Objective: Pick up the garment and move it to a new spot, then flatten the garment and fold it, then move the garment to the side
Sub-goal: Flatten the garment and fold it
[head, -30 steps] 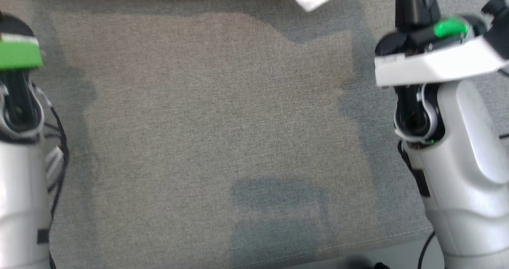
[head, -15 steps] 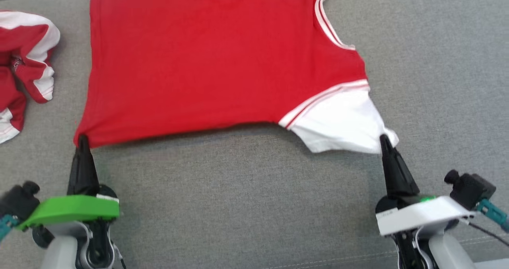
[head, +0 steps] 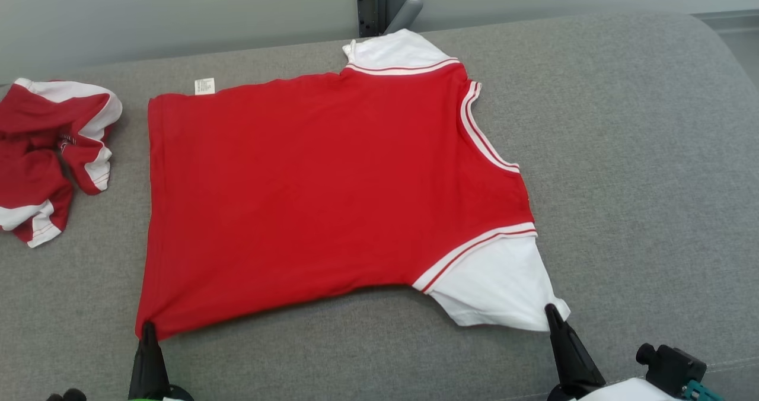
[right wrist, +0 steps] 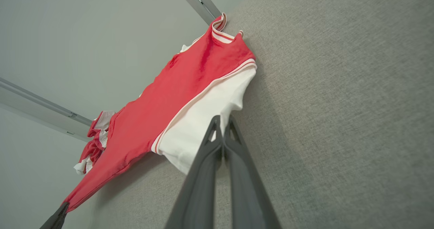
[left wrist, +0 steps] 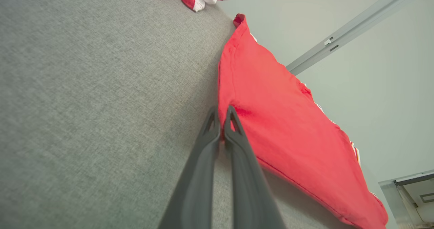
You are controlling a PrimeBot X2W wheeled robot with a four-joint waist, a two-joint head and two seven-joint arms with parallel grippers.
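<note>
The left claw (head: 147, 328) was clenched on the near hem corner of the red cotton T-shirt (head: 308, 199) with white sleeves and striped trim. The right claw (head: 552, 311) was clenched on the tip of its near white sleeve (head: 498, 288). The shirt spread away beyond both sets of fingertips across the grey woven-fabric cushion (head: 640, 152). In the wrist views the edge at the left claw (left wrist: 222, 111) and at the right claw (right wrist: 222, 120) stood raised off the cushion, with shadow beneath. A crumpled red-and-white garment (head: 47, 152) lay well out to the left of the left claw, apart from the shirt.

This looked like the flattening step. Done well, both claws would draw back together, low and at an even pace, so the near edge came taut without skewing. The sleeve probably had more give than the hem, so the right claw needed the gentler pull. The edge should be laid down before either claw let go.
</note>
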